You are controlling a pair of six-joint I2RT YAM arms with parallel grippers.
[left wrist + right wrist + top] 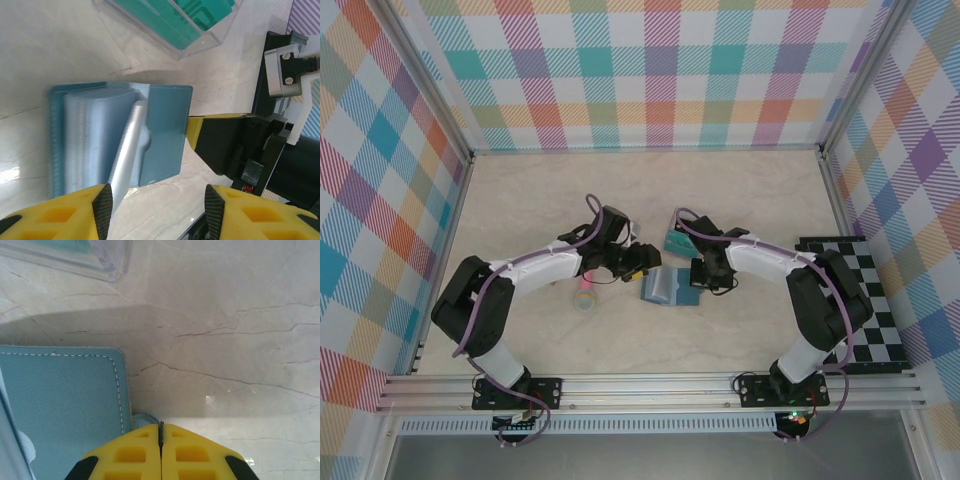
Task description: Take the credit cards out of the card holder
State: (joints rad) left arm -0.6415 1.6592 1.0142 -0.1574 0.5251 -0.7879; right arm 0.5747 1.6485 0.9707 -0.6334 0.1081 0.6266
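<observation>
Two sets of fingers meet at the card holder, which lies open on the tabletop at the middle of the top view. In the left wrist view it sits just above the left arm's fingers. These stand apart at the bottom edge, with bare tabletop showing in the gap. The holder's stack of clear sleeves runs top to bottom of that frame, pointing down toward the fingers. One raised leaf slants down until its lower end sits against the inner face of the finger at lower left. Whether that leaf is pinched cannot be told. The right arm's fingers are pressed together at the holder's stitched corner, at the bottom of the right wrist view, and look to be pinning that cover flat. Teal cards lie in a clear tray at the top of the left wrist view, near the holder. The left arm is judged the nearer one to work the sleeves.
</observation>
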